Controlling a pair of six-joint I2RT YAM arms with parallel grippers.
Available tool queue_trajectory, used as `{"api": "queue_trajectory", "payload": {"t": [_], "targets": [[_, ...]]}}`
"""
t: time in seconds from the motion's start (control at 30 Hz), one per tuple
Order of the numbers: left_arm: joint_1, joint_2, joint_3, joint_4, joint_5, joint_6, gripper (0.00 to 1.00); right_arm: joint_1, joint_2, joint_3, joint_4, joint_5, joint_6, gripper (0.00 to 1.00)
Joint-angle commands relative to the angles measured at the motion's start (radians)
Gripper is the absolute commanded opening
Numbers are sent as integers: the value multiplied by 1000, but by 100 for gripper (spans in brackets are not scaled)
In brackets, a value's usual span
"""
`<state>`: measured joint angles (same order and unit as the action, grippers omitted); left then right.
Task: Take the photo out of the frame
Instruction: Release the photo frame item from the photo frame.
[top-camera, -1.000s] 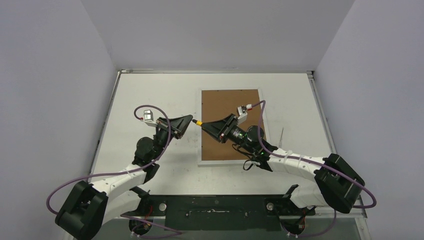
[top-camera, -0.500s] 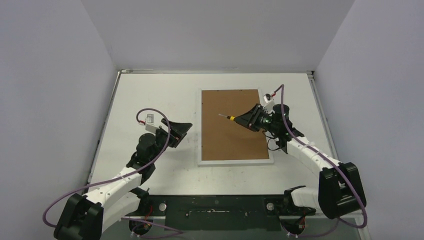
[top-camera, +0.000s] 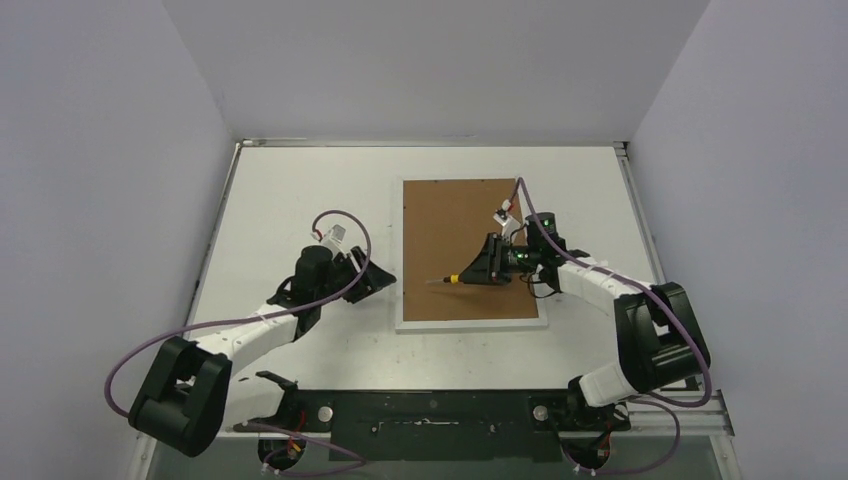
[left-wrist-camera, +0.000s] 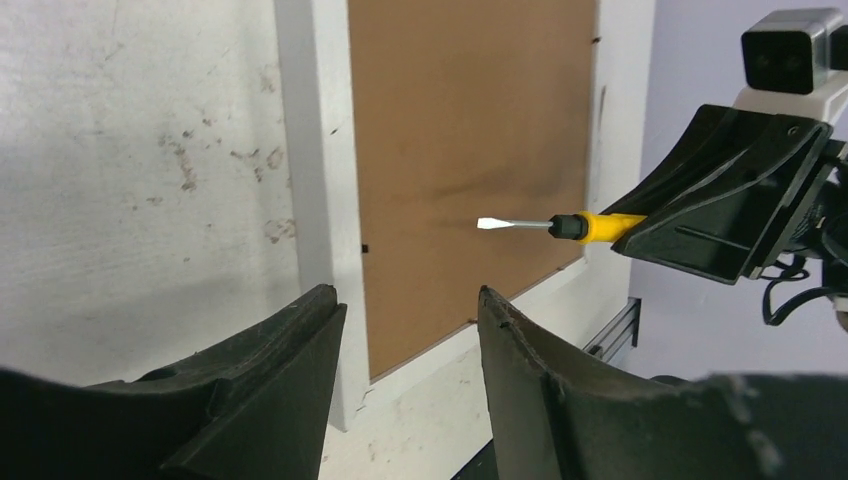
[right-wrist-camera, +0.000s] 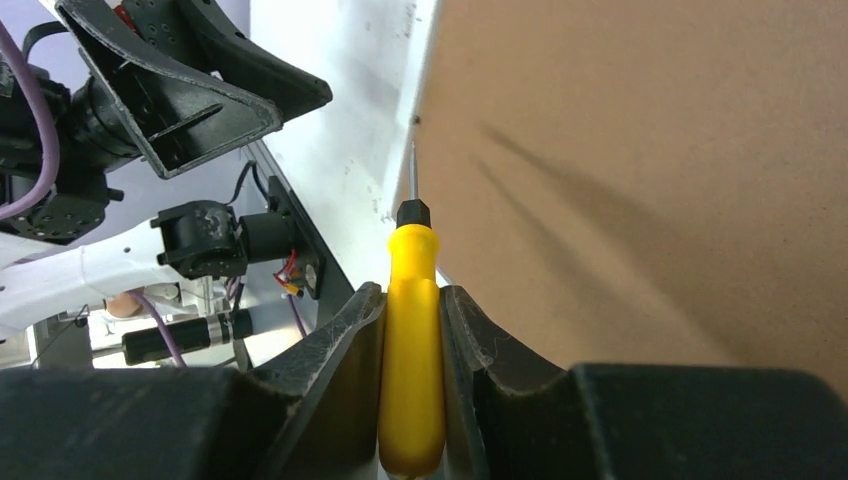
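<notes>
The frame (top-camera: 402, 240) lies face down on the table, its brown backing board (top-camera: 465, 240) turned up inside the white border. The photo is hidden under that board. My right gripper (top-camera: 472, 276) hovers over the board's near half, shut on a yellow-handled screwdriver (top-camera: 452, 279) whose blade points left. The right wrist view has the yellow handle (right-wrist-camera: 412, 330) pinched between both fingers, blade just above the board (right-wrist-camera: 650, 180). My left gripper (top-camera: 388, 283) is open and empty just left of the frame's near-left edge. In its wrist view the white border (left-wrist-camera: 325, 200) runs between its fingers (left-wrist-camera: 520, 370).
The white table (top-camera: 300, 190) is walled on three sides, with a metal rail along the right edge (top-camera: 640, 230). The arm bases and a black mounting bar (top-camera: 430, 410) line the near edge. Purple cables loop off both arms.
My left gripper has opened and dropped toward the frame's near-left side. The right gripper swung right with the screwdriver, then came back over the board's near half.
</notes>
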<state>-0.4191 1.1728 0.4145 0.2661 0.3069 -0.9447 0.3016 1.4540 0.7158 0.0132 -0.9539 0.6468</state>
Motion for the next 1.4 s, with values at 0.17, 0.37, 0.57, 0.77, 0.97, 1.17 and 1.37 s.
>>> {"api": "queue_trajectory", "payload": {"t": [0.17, 0.37, 0.57, 0.77, 0.97, 1.17, 1.37], "targets": [[-29, 112, 82, -52, 40, 85, 49, 87, 135, 27, 60, -52, -48, 5], [-44, 137, 96, -108, 4, 115, 41, 109, 205, 25, 167, -60, 19, 5], [-43, 171, 107, -92, -3, 119, 35, 100, 232, 30, 216, -71, 50, 5], [-41, 194, 117, -74, -2, 124, 34, 77, 236, 17, 280, -87, 100, 5], [-41, 229, 128, -41, 10, 119, 33, 80, 276, -4, 358, -88, 168, 5], [-41, 258, 132, -16, 17, 107, 31, 81, 309, -12, 399, -88, 207, 5], [-41, 287, 142, -8, 35, 104, 30, 98, 324, -8, 401, -88, 208, 5]]}}
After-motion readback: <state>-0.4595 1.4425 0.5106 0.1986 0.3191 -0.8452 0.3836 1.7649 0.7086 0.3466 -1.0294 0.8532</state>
